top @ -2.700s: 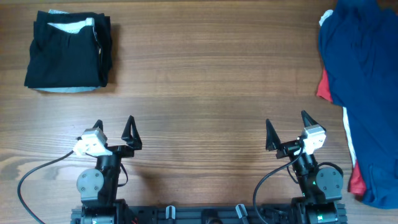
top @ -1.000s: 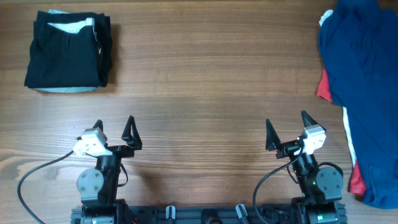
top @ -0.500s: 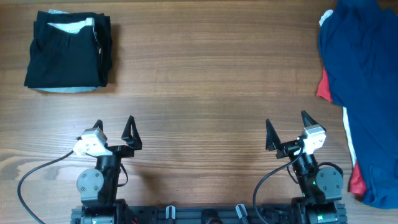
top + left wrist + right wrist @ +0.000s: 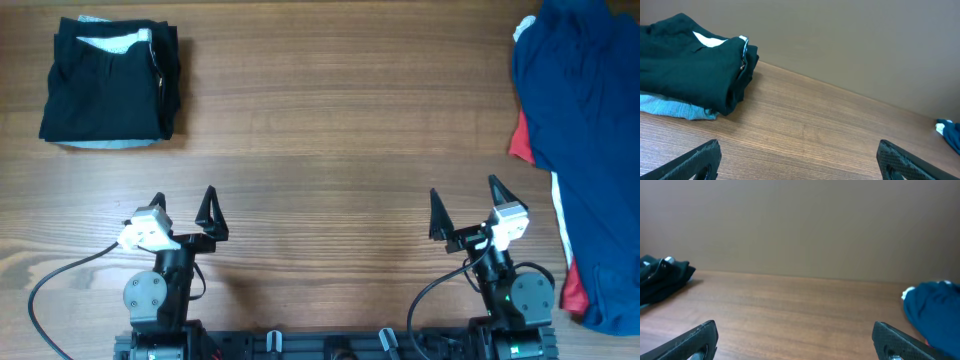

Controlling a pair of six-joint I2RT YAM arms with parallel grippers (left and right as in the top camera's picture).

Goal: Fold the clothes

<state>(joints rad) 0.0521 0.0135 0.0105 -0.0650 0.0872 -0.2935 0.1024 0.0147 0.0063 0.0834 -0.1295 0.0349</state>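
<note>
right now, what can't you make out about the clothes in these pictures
- dark-blue shirt: cut off by the top and right edges in the overhead view; the right wrist view shows only a corner at its right edge.
- red T-shirt: only slivers show in the overhead view; the blue shirt covers the rest, so any print is hidden.
- light piece under the black stack: only an edge shows.
</note>
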